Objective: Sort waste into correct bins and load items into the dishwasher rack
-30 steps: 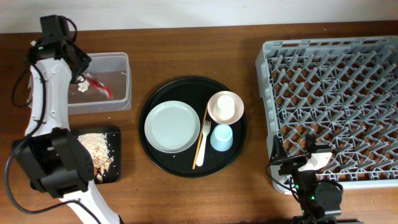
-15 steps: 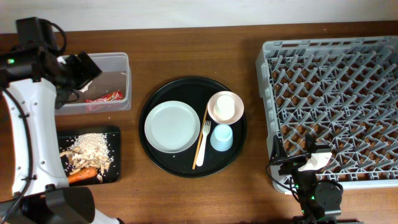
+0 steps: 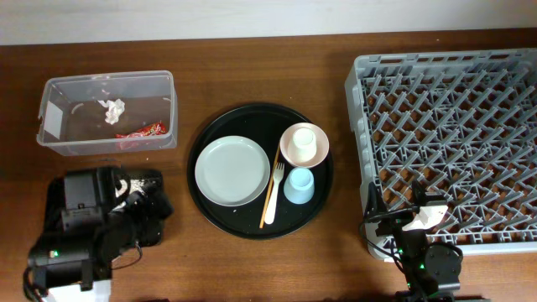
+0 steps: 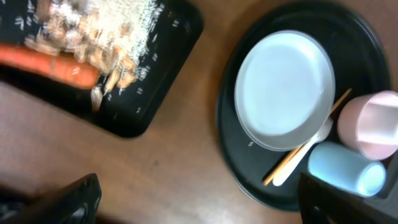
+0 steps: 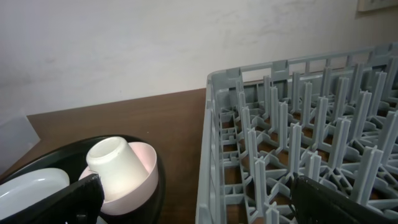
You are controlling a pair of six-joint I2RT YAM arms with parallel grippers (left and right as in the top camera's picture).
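Left wrist view, with the overhead and right wrist views. The left gripper (image 4: pixel 196 190) has its jaws spread wide with nothing between them. It hangs above bare table, between the shallow black tray (image 4: pixel 146 112) holding rice (image 4: pixel 127 18) and carrot (image 4: pixel 53 62) and the round tray (image 4: pixel 239 168). A second earlier it hung over the clear tub (image 3: pixel 172 117) with the red wrapper (image 3: pixel 141 131) in its jaws. The wrapper now lies in the tub near the tissue (image 3: pixel 112 108), and the arm has drawn back to the near edge. The right gripper (image 5: pixel 196 186), likewise spread and empty, sits unmoved at the rack (image 3: pixel 453 143) corner. Waste sorting looks complete. Plate (image 4: pixel 285 87), bowl (image 4: pixel 367 121), blue cup (image 4: pixel 345 174), fork (image 4: pixel 323 129) and chopstick (image 4: pixel 344 99) await loading on the round tray.
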